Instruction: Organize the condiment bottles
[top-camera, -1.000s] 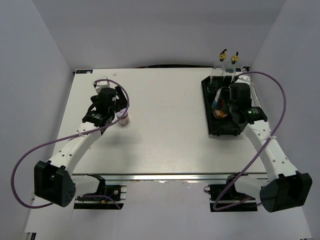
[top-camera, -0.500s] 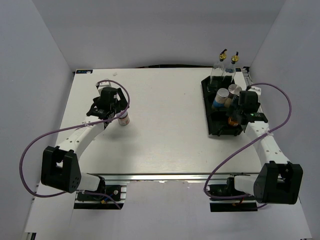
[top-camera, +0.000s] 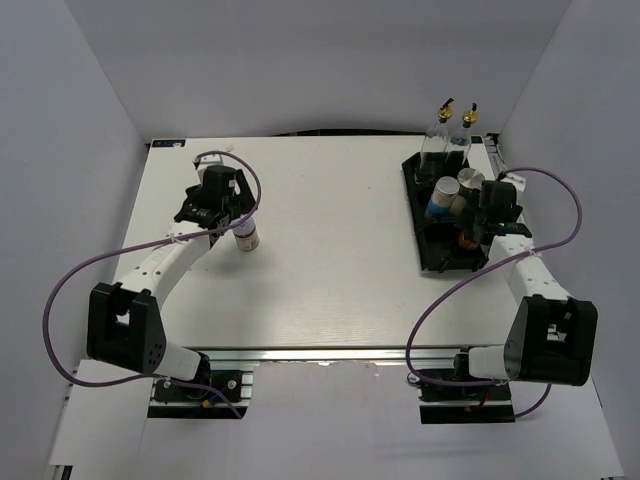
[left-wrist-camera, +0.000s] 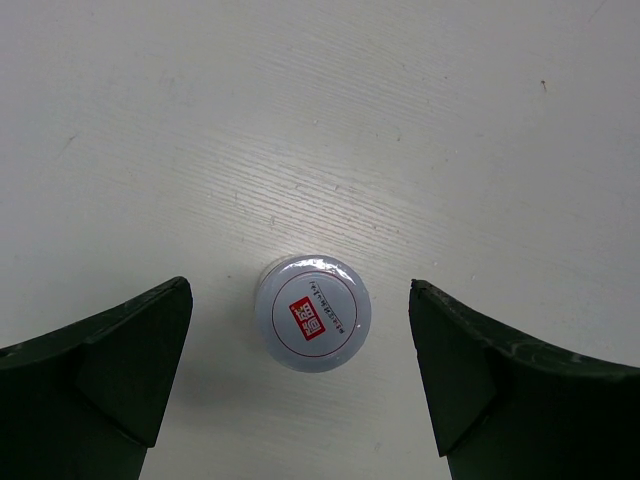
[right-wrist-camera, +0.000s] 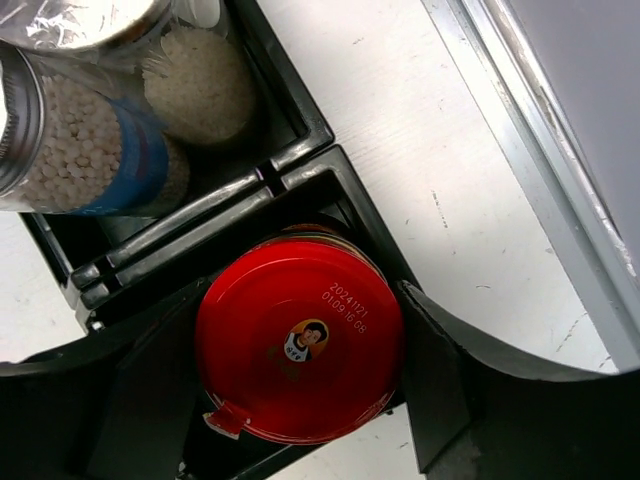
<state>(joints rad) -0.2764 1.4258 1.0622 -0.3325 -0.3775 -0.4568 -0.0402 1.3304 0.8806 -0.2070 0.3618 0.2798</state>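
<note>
1. My left claw (left-wrist-camera: 300, 300) hangs straight over the small red-and-white-lidded jar (left-wrist-camera: 312, 326). Its jaws are spread wide, one on each side of the jar and well clear of it. It has hold of nothing.
2. That jar stands upright and alone on the white table (top-camera: 330, 250), in the left half and far from the others. Its white lid, with a red square mark in the middle, faces up at my left wrist camera.
3. My right claw (right-wrist-camera: 298, 300) is spread less wide over the near end of the black compartment tray (right-wrist-camera: 300, 135). The lid of the red-lidded dark jar (right-wrist-camera: 300, 350) fills the gap between the jaws from edge to edge. I cannot tell whether the pads touch the lid.
4. The red-lidded jar sits upright in the nearest compartment of the tray.
5. Past the divider stand the blue-labelled shaker (right-wrist-camera: 100, 165) and the silver-capped white shaker (right-wrist-camera: 200, 85), side by side and close together. Both show white grains through their walls.
6. The two clear glass bottles, one (top-camera: 440, 128) and the other (top-camera: 466, 132), stand upright next to each other at the far end of the tray. Their gold pourer tops are up.
7. The tray lies on the right side of the table, near its right edge.
</note>
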